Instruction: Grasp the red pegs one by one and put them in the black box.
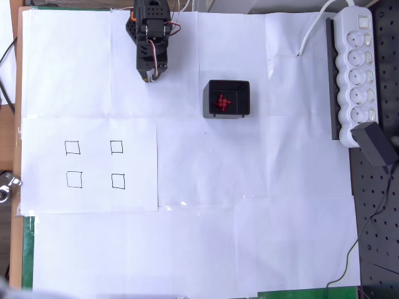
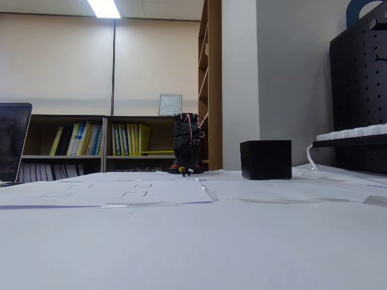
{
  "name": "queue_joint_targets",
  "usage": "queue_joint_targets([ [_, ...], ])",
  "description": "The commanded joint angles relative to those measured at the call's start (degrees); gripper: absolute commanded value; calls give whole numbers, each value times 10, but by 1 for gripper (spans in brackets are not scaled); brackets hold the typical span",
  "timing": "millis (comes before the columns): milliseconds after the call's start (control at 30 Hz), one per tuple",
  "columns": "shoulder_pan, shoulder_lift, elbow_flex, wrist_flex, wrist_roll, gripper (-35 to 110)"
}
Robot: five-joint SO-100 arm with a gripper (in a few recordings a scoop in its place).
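Note:
The black box (image 1: 227, 98) stands on the white paper right of centre near the back; in the fixed view the black box (image 2: 265, 159) shows as a dark cube. Inside it lie the red pegs (image 1: 223, 102), bunched together on its floor. The arm is folded up at the back left, its gripper (image 1: 152, 76) pointing down at the paper, well to the left of the box. In the fixed view the gripper (image 2: 187, 173) hangs just above the table with its tips together and nothing between them. The pegs are hidden by the box wall in that view.
A sheet with several small drawn squares (image 1: 93, 164) lies at the left. A white power strip (image 1: 356, 68) and a black adapter (image 1: 378, 143) sit along the right edge. White paper covers the wide front area.

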Motion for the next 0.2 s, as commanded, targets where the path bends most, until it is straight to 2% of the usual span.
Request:
queue_joint_targets([
  [0, 4, -11, -6, 4, -3, 0],
  [167, 4, -11, -6, 4, -3, 0],
])
